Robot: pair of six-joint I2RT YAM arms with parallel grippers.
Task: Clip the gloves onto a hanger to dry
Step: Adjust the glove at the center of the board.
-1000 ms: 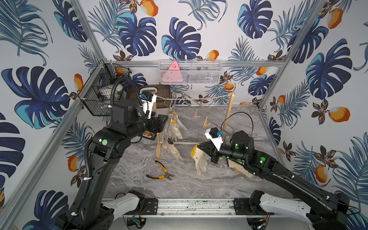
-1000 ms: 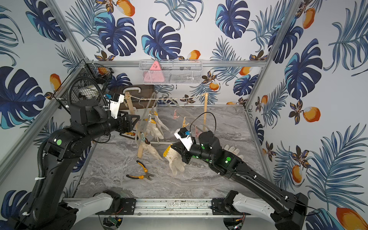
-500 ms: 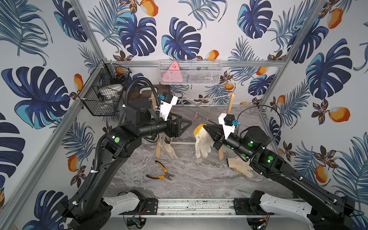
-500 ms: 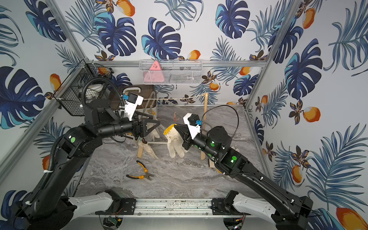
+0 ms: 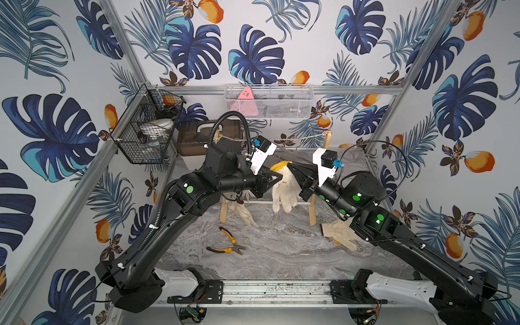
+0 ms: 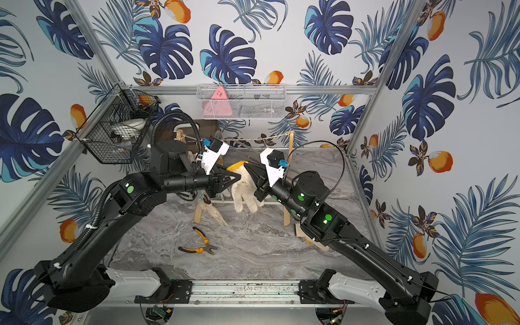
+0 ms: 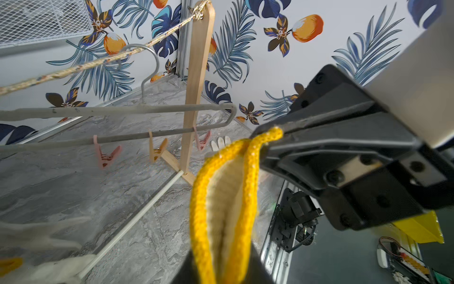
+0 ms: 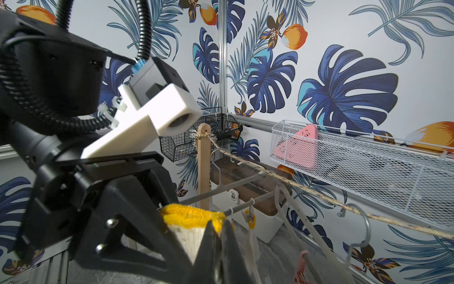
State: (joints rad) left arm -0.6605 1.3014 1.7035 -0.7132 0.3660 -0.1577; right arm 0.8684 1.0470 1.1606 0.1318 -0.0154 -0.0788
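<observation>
We're looking down now, and all three walls [image 5: 281, 33] wear white paper printed with big blue leaves and orange fruit. Silver frame posts [image 5: 132, 56] run up the corners in both top views. The floor [image 5: 281, 253] is grey veined marble, evenly lit. At the left of the frame a black wire basket [image 5: 140, 140] hangs off the post; upper centre, a white mesh shelf [image 5: 281, 107] sits on the back beam [image 5: 351, 89], a brown case [image 5: 191, 140] below it to the left, and a metal rail [image 5: 275, 289] crosses the lower edge

L fingers [image 6: 231, 178] & R fingers [image 6: 254, 172] clamp glove [image 6: 243, 192] at yellow cuff; pliers [image 6: 207, 247] on table [image 6: 259, 253]
</observation>
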